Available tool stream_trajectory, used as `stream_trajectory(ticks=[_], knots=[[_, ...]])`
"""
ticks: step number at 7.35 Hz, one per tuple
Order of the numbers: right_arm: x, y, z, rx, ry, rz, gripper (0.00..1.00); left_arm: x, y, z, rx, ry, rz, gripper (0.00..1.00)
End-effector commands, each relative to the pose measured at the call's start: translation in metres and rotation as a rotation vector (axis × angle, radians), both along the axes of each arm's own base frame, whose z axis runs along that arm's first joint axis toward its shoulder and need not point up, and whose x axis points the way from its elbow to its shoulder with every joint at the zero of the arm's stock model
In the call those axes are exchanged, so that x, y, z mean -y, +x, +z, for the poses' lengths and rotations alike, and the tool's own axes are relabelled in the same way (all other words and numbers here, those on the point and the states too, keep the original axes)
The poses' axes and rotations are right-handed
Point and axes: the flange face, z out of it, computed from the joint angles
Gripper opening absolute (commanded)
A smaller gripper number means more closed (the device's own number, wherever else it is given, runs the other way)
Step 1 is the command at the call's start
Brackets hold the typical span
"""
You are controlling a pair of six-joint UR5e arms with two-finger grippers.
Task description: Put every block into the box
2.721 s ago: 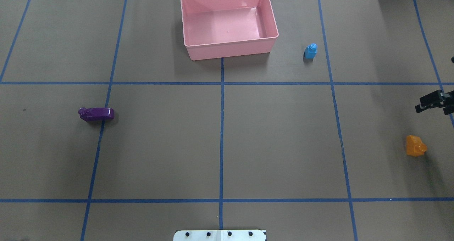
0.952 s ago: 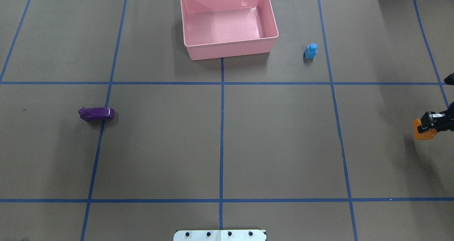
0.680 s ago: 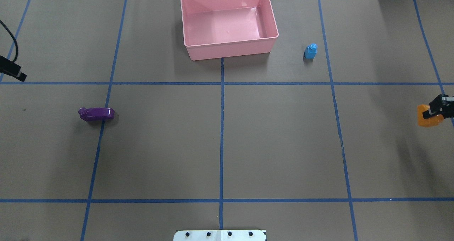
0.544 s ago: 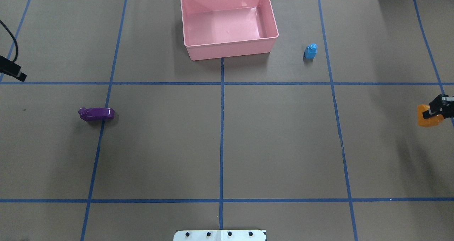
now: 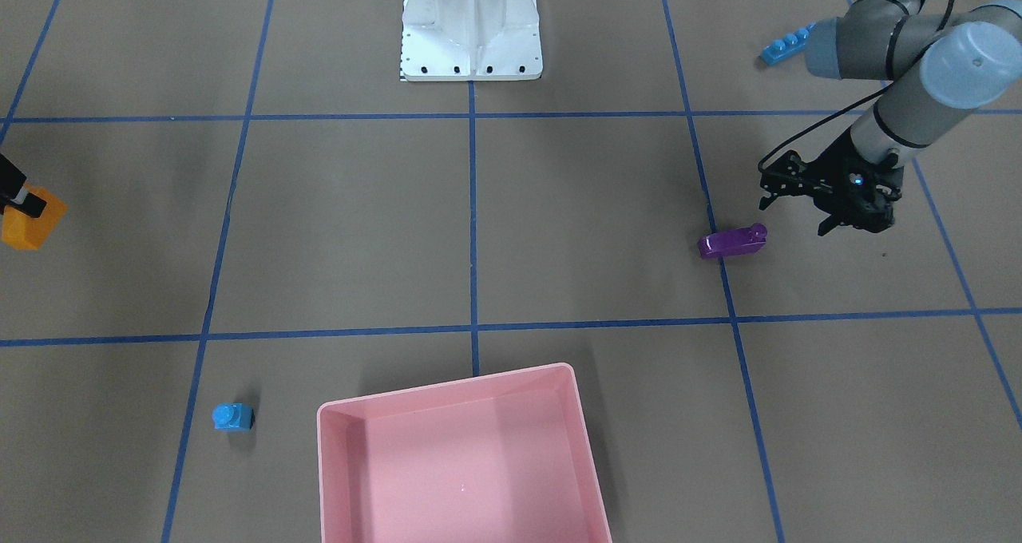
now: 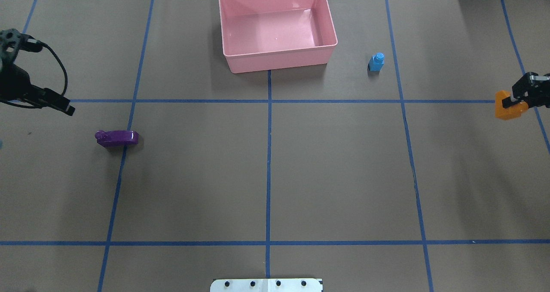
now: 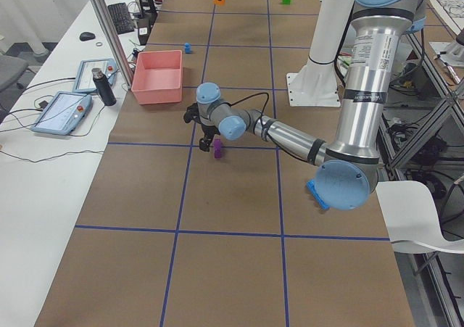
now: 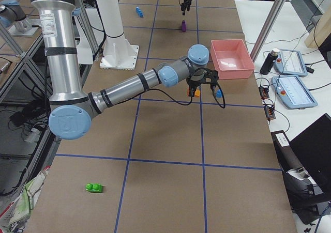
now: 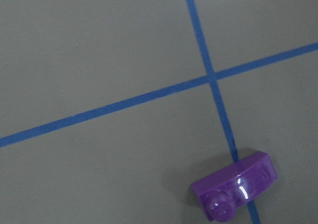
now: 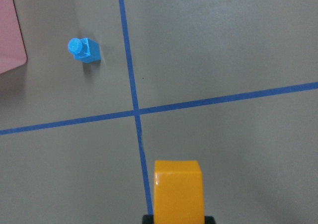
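My right gripper is shut on the orange block and holds it above the table at the far right; the block also shows in the right wrist view. The small blue block stands right of the empty pink box. The purple block lies on a tape line at the left. My left gripper is open and hovers just outside it, apart. The long blue block lies near my left arm. The green block lies far off by my right side.
The white robot base stands at the near middle edge of the table. Blue tape lines cross the brown paper. Tablets and a dark bottle sit on the side desk beyond the box.
My right gripper closed on the orange block, lifted it and carried it away from the robot's side. My left arm came in from the left toward the purple block.
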Motion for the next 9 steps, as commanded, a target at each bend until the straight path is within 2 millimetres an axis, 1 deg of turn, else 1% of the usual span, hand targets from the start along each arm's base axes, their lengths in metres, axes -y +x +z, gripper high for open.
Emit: stream_trajectory(ticks=[1,2,3,4,5,6,8,9], knots=[[0.032,-0.012,-0.059,-0.001,-0.003,0.004,0.00,-0.017,0.037,-0.011,0.022,0.175,0.146,0.97],[0.046,-0.019,-0.080,0.005,-0.023,0.020,0.00,-0.018,0.047,-0.016,0.024,0.192,0.158,0.97],[0.054,-0.032,-0.097,0.010,-0.030,0.028,0.00,-0.016,0.062,-0.018,0.025,0.207,0.186,0.94],[0.061,-0.050,-0.113,0.005,-0.053,0.045,0.00,-0.009,0.064,-0.015,0.044,0.262,0.219,0.94],[0.063,-0.067,-0.123,-0.002,-0.051,0.042,0.00,-0.003,0.064,-0.010,0.080,0.300,0.217,0.94],[0.067,-0.088,-0.134,-0.006,-0.066,0.044,0.00,0.002,0.067,-0.007,0.091,0.307,0.222,0.94],[0.101,-0.125,-0.177,-0.005,-0.083,0.056,0.00,0.005,0.070,-0.003,0.100,0.303,0.219,0.94],[0.129,-0.142,-0.203,-0.016,-0.081,0.062,0.00,0.005,0.074,0.000,0.112,0.305,0.218,0.95]])
